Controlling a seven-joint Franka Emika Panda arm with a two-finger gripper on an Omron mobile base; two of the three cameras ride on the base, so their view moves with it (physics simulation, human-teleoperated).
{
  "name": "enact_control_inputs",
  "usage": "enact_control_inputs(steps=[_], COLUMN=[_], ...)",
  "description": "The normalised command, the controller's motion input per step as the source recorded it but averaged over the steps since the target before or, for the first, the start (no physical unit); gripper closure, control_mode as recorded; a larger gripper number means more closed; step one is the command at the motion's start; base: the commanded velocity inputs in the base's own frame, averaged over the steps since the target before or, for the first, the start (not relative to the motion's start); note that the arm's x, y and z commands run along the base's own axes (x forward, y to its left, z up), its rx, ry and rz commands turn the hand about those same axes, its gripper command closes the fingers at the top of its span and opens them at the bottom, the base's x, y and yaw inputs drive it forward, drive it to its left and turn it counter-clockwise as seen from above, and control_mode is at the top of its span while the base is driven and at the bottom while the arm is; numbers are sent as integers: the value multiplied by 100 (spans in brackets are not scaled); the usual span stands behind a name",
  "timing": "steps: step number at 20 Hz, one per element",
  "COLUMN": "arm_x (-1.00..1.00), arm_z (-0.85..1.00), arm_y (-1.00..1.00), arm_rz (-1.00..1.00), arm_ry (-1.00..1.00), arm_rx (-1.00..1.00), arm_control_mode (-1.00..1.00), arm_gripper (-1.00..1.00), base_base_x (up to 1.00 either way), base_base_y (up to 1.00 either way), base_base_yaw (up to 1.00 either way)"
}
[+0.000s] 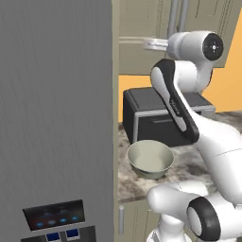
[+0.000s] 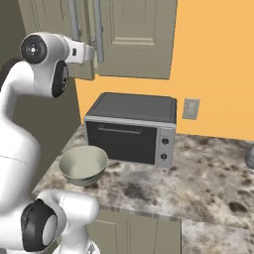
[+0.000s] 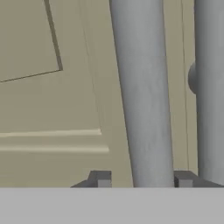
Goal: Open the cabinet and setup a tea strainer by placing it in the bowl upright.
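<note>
The cabinet [image 2: 139,34] hangs on the wall above the counter, the left beige door slightly ajar, the right one closed, with two long grey bar handles side by side. My gripper [image 3: 142,179] is up at the left door's handle [image 3: 142,87], one fingertip on each side of the bar, not shut on it. The same gripper [image 1: 150,45] reaches the handles from the side, also seen in the right base view [image 2: 92,52]. The bowl [image 1: 150,158] stands empty and upright on the marbled counter in front of the oven [image 2: 83,164]. The tea strainer is out of view.
A black oven [image 2: 131,129] sits against the orange wall behind the bowl. A tall grey appliance panel [image 1: 56,118] blocks the left side. The second bar handle [image 3: 210,87] runs close to the right of the gripped one. A grey rounded object [image 2: 250,158] shows at the counter's far right.
</note>
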Motion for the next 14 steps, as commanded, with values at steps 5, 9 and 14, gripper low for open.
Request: enact_control_inputs(steps=[5,9,14], arm_x=[-100,-100,-100], arm_z=[0,17,46], arm_y=[100,100,100], arm_rz=[6,4,11], arm_ry=[-16,-6,5], arm_rx=[1,0,-2], arm_control_mode=[-100,-100,-100], arm_gripper=[100,100,100], base_base_x=[0,0,0], base_base_y=[0,0,0], base_base_yaw=[0,0,0])
